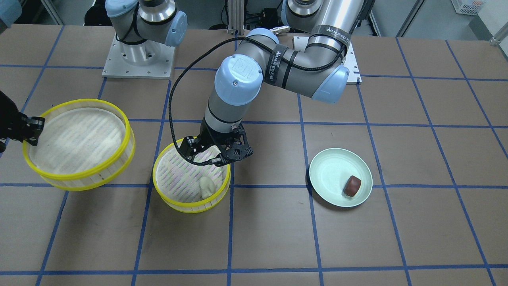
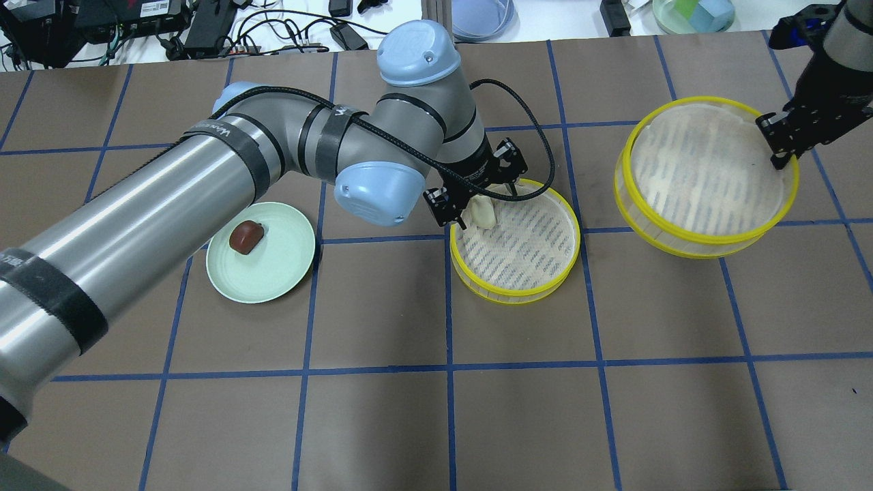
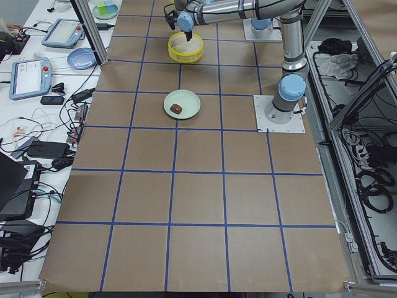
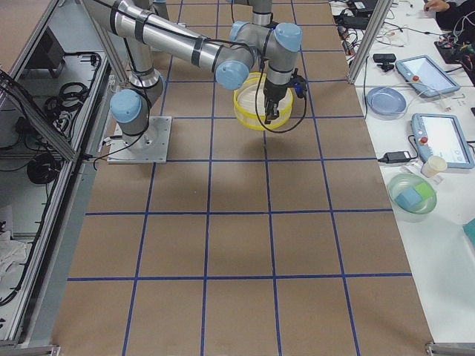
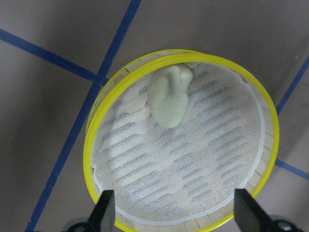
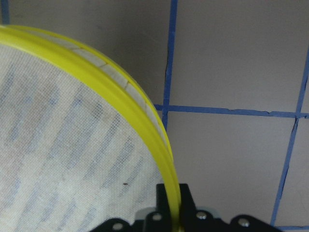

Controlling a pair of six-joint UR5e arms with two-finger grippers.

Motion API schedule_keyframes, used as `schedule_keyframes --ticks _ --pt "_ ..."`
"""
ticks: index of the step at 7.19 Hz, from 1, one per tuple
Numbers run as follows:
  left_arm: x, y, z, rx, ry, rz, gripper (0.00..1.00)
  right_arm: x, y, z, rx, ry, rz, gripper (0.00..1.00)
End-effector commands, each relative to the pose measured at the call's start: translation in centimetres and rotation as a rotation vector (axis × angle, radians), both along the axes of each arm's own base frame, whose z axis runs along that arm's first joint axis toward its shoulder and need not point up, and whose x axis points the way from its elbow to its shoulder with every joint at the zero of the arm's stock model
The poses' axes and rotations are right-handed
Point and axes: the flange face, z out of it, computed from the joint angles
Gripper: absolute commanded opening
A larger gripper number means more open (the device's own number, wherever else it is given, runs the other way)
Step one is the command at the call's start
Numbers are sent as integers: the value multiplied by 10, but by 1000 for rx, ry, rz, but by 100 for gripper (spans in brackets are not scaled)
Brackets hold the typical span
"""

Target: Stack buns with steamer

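The cream-white bun (image 5: 169,99) lies inside the small yellow-rimmed steamer (image 2: 518,293), against its wall; it also shows in the front view (image 1: 206,186). My left gripper (image 2: 477,191) hovers open just above this steamer, its fingertips (image 5: 106,208) apart and empty. The dark reddish-brown bun (image 2: 245,236) sits on the pale green plate (image 2: 279,273). My right gripper (image 2: 777,146) is shut on the rim of the large yellow steamer (image 2: 682,245), which hangs slightly tilted and seems lifted off the table.
The brown table has a blue tape grid. The plate (image 1: 329,167) lies on the left arm's side of the small steamer (image 1: 190,208). The left arm's black cable loops over that steamer. The arm bases stand at the table's robot side.
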Motion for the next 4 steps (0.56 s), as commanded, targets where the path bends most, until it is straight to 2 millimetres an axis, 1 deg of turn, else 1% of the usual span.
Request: schedule_keyframes --ticks 1,2,3,4 --pt "3 -1 8 -20 4 5 100 88 -11 -30 26 -14 -64 0" --pt "4 0 12 -28 7 3 100 137 -12 -43 32 -5 -73 0" --pt "30 -14 26 -40 14 38 100 163 -13 -59 54 0 -78 0" --pt "64 -27 47 -85 21 25 100 182 -13 -65 48 2 -58 0"
